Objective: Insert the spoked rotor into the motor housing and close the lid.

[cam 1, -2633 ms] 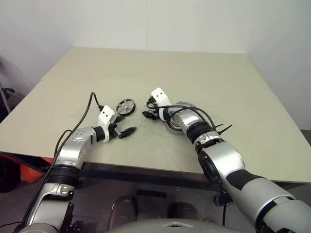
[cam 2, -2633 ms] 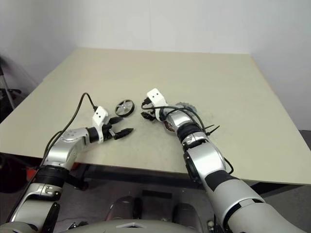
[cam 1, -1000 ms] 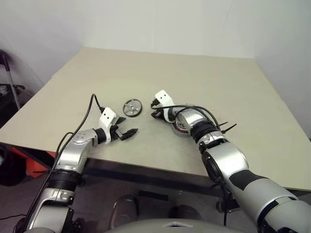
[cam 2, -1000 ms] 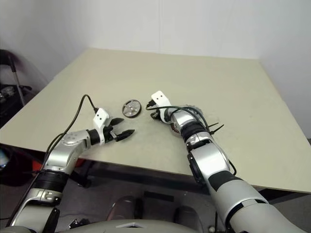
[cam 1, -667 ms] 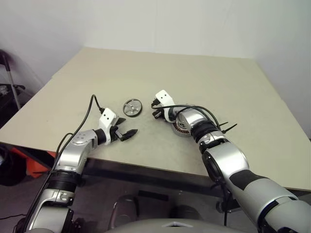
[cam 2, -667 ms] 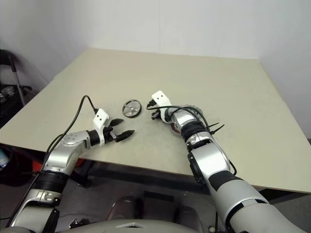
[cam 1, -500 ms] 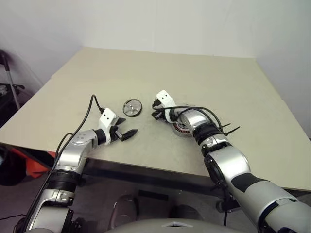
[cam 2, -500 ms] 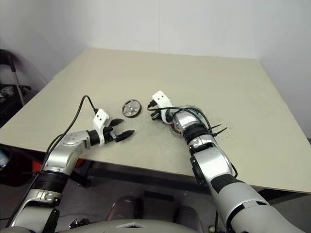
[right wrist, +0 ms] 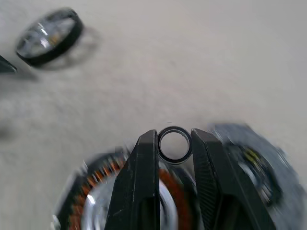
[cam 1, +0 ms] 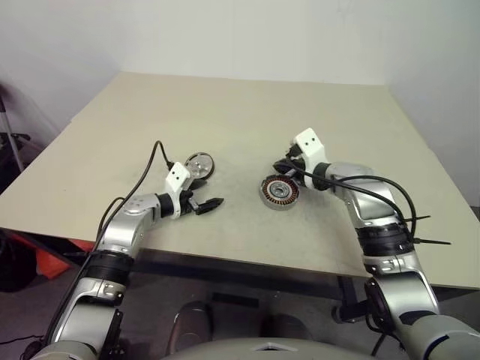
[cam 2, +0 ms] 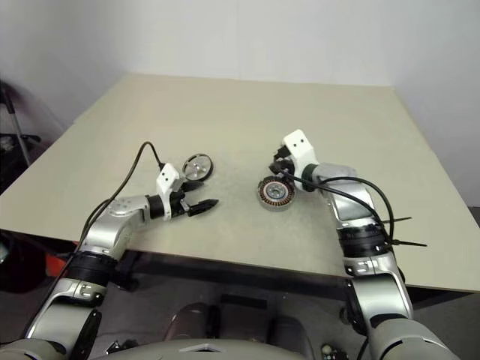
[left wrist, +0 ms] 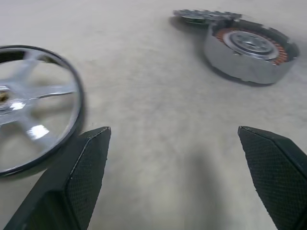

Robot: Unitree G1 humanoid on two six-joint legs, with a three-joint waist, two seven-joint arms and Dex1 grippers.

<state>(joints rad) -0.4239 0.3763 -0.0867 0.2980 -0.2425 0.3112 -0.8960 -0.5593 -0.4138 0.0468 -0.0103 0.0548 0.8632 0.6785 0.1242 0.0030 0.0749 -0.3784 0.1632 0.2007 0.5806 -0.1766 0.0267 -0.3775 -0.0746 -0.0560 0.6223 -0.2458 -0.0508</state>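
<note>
Table | motor housing centre, uncovered | spoked rotor beside left gripper, jaws apart, empty | lid behind housing | right gripper pinches small ring: seat it squarely, judged.

Bare table lies between spoked rotor and motor housing

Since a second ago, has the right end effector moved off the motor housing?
No. The right end effector, shut on a small ring, has swung from the spoked rotor's side of the motor housing to its far edge.
</note>
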